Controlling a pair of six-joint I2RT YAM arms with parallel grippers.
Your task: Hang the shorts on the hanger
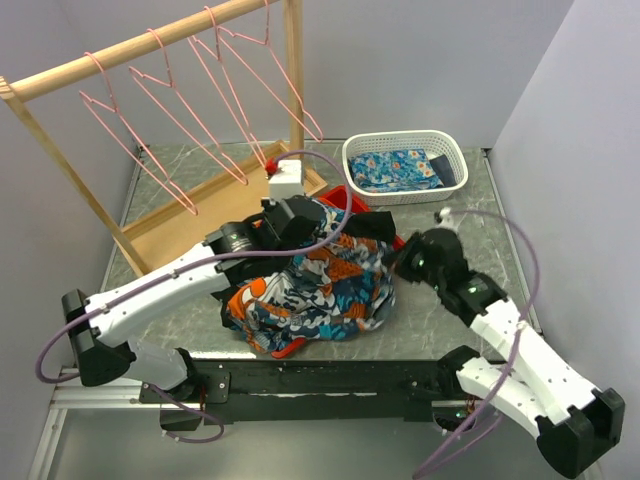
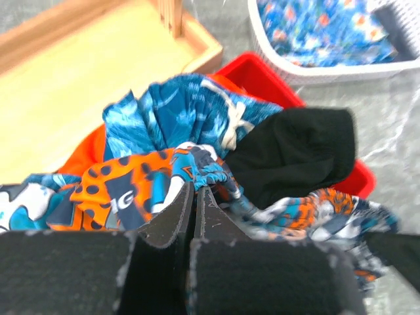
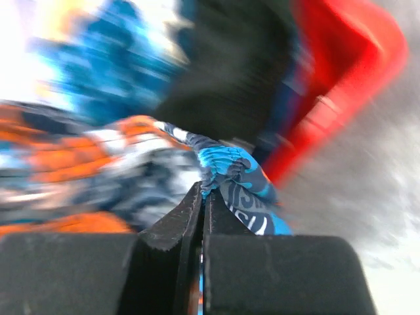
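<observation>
1. Top view: found the shorts (image 1: 310, 295) heaped near-centre on the table (image 1: 415, 325), partly draped over a red bin (image 1: 340, 197) beside a black garment (image 1: 370, 225). Logged the left gripper (image 1: 285, 228) at the far-left top of the heap and the right gripper (image 1: 398, 262) at its right edge. Counted four pink hangers on the wooden rack (image 1: 130, 45), far left and well apart from the shorts. Tagged the hanger (image 1: 140, 148) as bare; could not tell which of the four was meant. Noted a white basket (image 1: 452, 150) holding a blue flowered cloth (image 1: 400, 168), far right.
2. Left wrist: saw the left gripper clenched, pinching a puckered fold of the shorts. Placed the black garment just right of the pinch, over the red bin.
3. Right wrist: blurred. Made out the right gripper clamped on a gathered blue fold of the shorts, red bin to the right.
4. Progress: judged early. Counted both grasps as on, with nothing hung yet and no hanger off the rack. Left to do, probably: lift, spread the waistband, carry far-left, drape over a hanger.
</observation>
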